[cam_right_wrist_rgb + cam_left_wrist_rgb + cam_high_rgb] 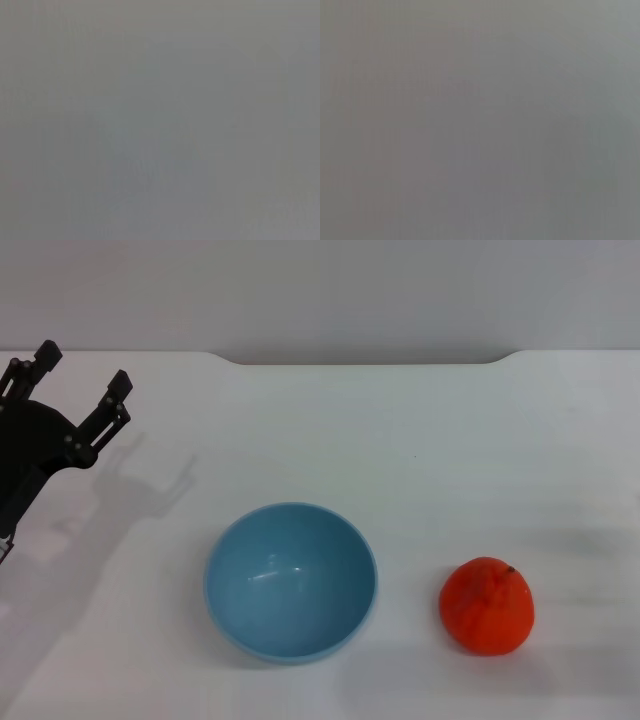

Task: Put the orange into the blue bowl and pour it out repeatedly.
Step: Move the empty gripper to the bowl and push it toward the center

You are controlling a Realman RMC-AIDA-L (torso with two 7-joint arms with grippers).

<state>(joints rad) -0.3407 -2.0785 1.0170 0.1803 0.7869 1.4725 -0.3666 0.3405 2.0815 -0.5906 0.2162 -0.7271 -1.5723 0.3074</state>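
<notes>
At the far left of the head view the left gripper [82, 368] hangs above the white table [420, 440], its two fingers spread apart and holding nothing. Right of it, well apart, the blue bowl [291, 582] stands upright and empty. The orange [487, 606] rests on the table near the bowl's right side, not touching it

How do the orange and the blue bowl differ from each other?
The orange is a lumpy, solid red-orange ball; the blue bowl is smooth, light blue, hollow and empty. The bowl is clearly wider than the orange. The bowl sits near the middle, the orange apart on the robot's right. Both are round and rest on the white table, away from the left gripper.
</notes>
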